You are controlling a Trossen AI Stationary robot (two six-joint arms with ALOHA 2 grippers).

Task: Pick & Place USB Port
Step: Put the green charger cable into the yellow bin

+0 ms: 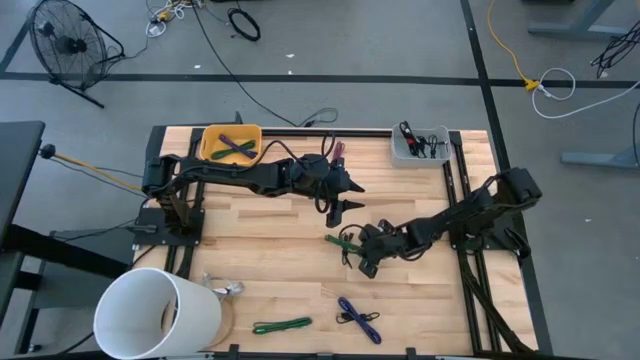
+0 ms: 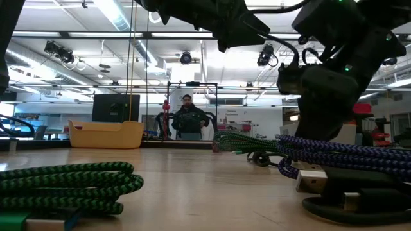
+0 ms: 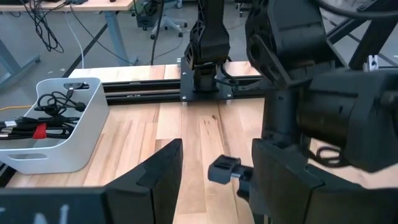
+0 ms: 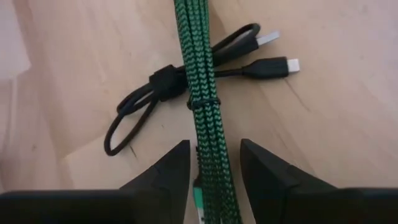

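Green USB cable [image 4: 203, 93], no legible markings

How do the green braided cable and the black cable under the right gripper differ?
The green braided cable is thick, woven and bundled straight; the black cable is thin, smooth and loosely looped. The green one lies across the black one. The black cable's two plugs show; only part of one of the green cable's does. The right gripper straddles only the green one. Both are bound mid-length and lie on the table.

green cable [image 4: 204, 124] cut off past fingers [image 4: 163, 174]
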